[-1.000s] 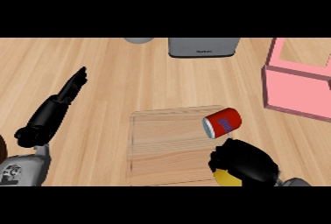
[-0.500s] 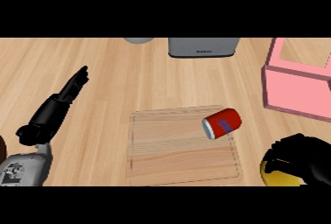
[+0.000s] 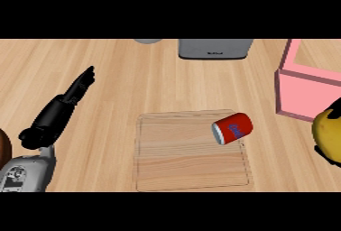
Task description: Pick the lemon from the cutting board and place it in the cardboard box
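Lemon, round and yellow (image 3: 331, 133), sits at the view's right edge, beside the pale wooden cutting board (image 3: 180, 162) and near the pink open-topped box (image 3: 296, 88); my right hand (image 3: 333, 107) curls black fingers round it. Red drinks can (image 3: 233, 127) lies on its side at the board's far right corner. My left hand (image 3: 73, 92) rests over the wooden tabletop (image 3: 133, 81), fingers straight.

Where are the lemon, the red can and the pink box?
lemon (image 3: 326, 133): head view, its yellow skin.
red can (image 3: 237, 126): head view, its red side.
pink box (image 3: 300, 95): head view, its front wall.
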Controlling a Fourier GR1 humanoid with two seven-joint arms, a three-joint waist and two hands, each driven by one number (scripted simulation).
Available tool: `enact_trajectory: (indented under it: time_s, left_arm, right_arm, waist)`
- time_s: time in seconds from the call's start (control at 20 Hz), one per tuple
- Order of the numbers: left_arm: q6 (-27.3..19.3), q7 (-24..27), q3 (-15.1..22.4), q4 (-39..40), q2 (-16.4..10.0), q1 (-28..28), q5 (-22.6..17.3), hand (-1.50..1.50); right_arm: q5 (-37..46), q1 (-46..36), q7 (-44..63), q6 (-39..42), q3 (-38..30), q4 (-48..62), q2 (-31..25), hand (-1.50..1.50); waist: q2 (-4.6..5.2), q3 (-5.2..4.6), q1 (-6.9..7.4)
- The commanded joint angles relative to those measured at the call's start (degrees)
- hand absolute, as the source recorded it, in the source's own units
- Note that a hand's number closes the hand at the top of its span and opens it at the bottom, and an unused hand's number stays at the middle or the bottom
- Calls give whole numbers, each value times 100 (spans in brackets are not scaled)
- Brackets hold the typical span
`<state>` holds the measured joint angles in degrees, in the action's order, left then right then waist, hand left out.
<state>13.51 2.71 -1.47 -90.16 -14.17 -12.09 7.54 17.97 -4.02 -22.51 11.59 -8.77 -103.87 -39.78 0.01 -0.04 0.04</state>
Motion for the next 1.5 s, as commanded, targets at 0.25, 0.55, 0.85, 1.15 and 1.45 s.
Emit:
enact_trajectory:
  time_s: [0.25, 0.55, 0.85, 1.15, 1.45]
  left_arm:
    - [226, -27, -145, 80, -112, -229, -120, 0]
    - [-150, -179, 267, 83, 342, -370, 257, 0]
    - [52, 154, 7, 451, 106, -459, 132, 0]
    - [184, 176, -24, 306, 57, -405, 26, 0]
    - [65, 54, 111, 244, 233, -396, 125, 0]
  right_arm:
    - [-76, -2202, 475, 466, -554, 2493, -631, 150]
    - [1182, -2715, -598, 369, 247, 4435, -940, 150]
    - [1861, -3165, -1457, 726, 739, 5916, -1295, 150]
    - [2766, -3810, -1610, 651, 1359, 7199, -1131, 150]
    - [2749, -4017, -3567, 1009, 1469, 7855, -1433, -150]
  waist:
    - [28, 3, 132]
    - [87, 12, 254]
    - [99, 14, 238]
    - [126, 18, 393]
    - [121, 30, 330]
